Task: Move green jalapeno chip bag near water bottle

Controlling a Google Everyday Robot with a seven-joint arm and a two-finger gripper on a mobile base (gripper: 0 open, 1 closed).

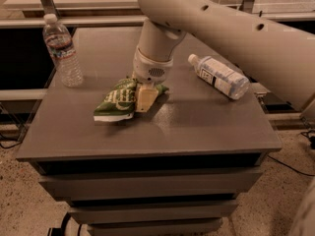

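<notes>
The green jalapeno chip bag (pixel 117 100) is a crinkly green foil bag with white lettering, at the middle of the grey table top (pixel 197 127). My gripper (pixel 142 95) comes down from above and is shut on the bag's right end. One cream finger (pixel 145 97) shows in front of the bag; the other is hidden behind it. The bag's left end hangs low, near the table. The water bottle (pixel 61 50), clear and ribbed with a white cap and a red-and-blue band, stands upright at the far left corner, well left of the bag.
A smoother bluish bottle with a wide white label (pixel 219 76) lies on its side at the right of the table. My large arm (pixel 236 28) crosses above the table's right half. Shelves run behind the table, and the floor shows below.
</notes>
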